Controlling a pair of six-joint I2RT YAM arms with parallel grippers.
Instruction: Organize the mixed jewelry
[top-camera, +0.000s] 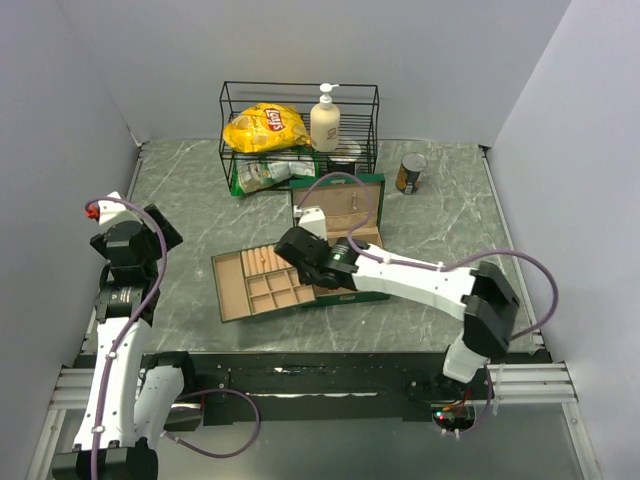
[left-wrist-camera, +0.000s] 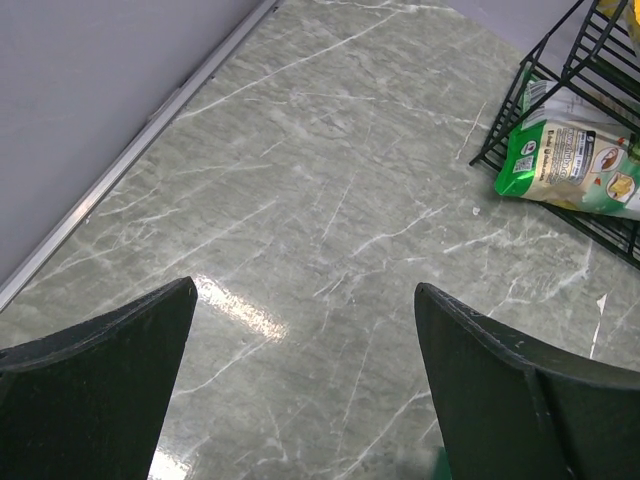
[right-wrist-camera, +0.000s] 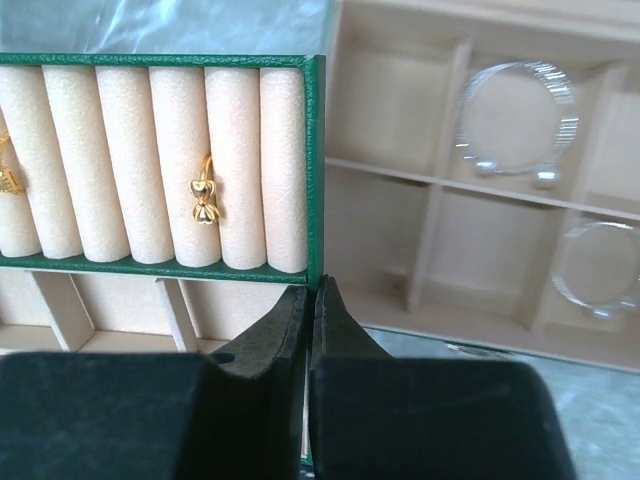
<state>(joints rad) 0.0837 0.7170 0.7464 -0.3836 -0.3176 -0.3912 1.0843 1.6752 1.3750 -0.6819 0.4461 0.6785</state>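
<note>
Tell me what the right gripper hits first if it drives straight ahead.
It's already on the ring tray's green rim, beside the last foam roll; the shut right gripper grips it, though what it would hit next is unclear.

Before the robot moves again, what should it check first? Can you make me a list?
1. Right hand empty: no, shut on the tray's thin green edge.
2. Gold bow ring tucked between the foam rolls: ok.
3. Upper bangle and lower bangle each in its own compartment: ok.
4. Left hand out of the way: ok, open over bare table.
5. More loose jewelry left to sort: cannot tell, too tiny in the top view.
</note>
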